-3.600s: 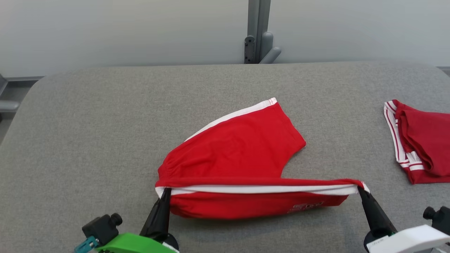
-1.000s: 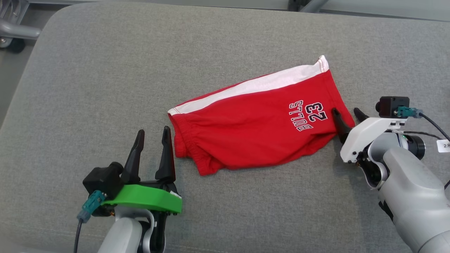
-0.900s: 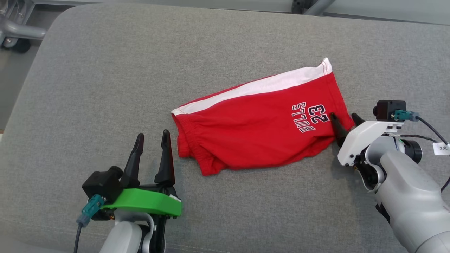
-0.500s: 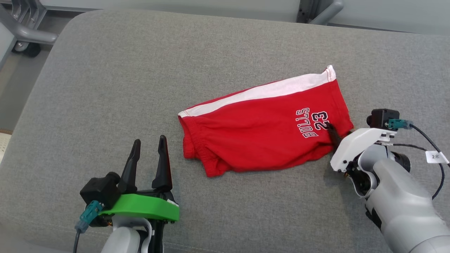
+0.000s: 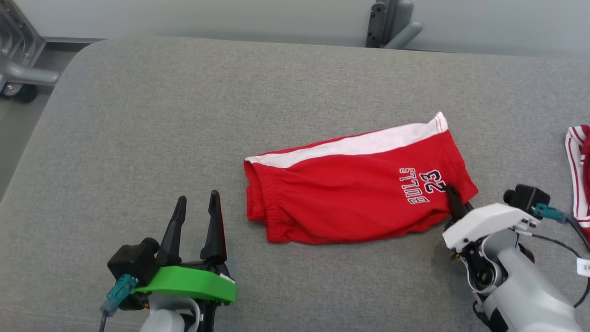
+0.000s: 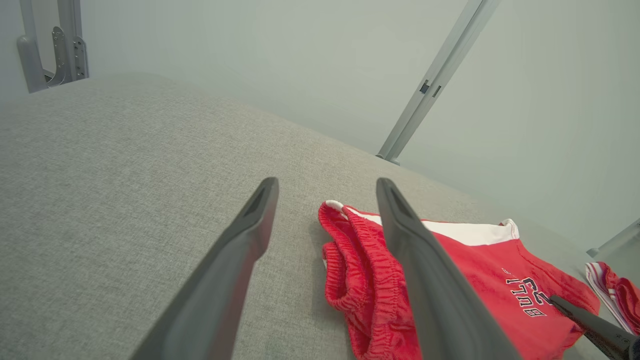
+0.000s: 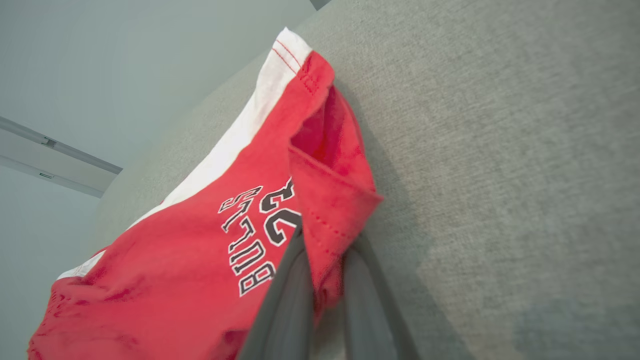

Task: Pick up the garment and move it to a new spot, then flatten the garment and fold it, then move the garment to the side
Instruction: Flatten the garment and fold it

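Two garments lay on the desk (image 5: 184, 115): red shorts (image 5: 355, 189) mid-frame, pinched by the right claw (image 5: 454, 199); striped garment (image 5: 581, 170) far right; left claw (image 5: 198, 197) gaped.

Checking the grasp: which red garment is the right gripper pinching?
The red shorts printed BULLS 23, hem pinched by the right gripper; the striped red garment at the far right lies apart, untouched.

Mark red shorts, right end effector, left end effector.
red shorts (image 5: 355, 196): head view, mid front panel.
right end effector (image 7: 326, 245): right wrist view, tips pinching hem.
left end effector (image 5: 197, 197): head view, between fingertips.
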